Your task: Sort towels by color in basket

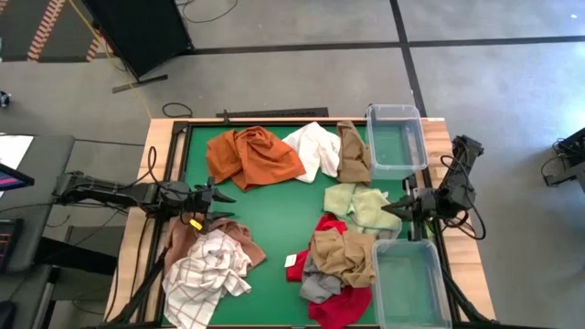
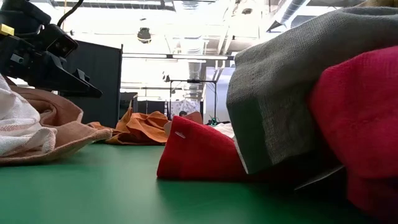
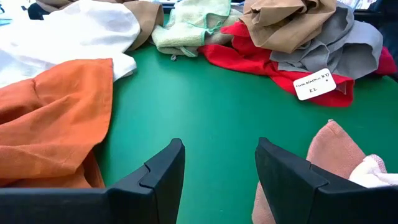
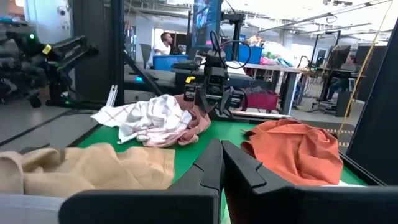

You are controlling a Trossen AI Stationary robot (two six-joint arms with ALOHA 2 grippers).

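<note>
Towels lie loose on the green table (image 1: pixel 274 219). A rust orange one (image 1: pixel 251 155), a white one (image 1: pixel 315 146) and a brown one (image 1: pixel 352 151) lie at the far side. A pale green one (image 1: pixel 358 206) lies at the right. Tan (image 1: pixel 343 251), grey (image 1: pixel 318 285) and red (image 1: pixel 340 306) ones are heaped at the near right. A white red-check towel (image 1: pixel 206 274) lies on a pinkish-brown one (image 1: pixel 187 238) at the near left. My left gripper (image 3: pixel 217 168) is open and empty, above the table at its left (image 1: pixel 224 206). My right gripper (image 4: pixel 221 162) is shut and empty, beside the pale green towel's right edge (image 1: pixel 388 208).
Two clear plastic bins stand along the table's right edge, one at the far right (image 1: pixel 395 137) and one at the near right (image 1: pixel 409 283). Bare green surface lies in the middle of the table (image 1: pixel 274 219). People and benches show in the room beyond (image 4: pixel 165 43).
</note>
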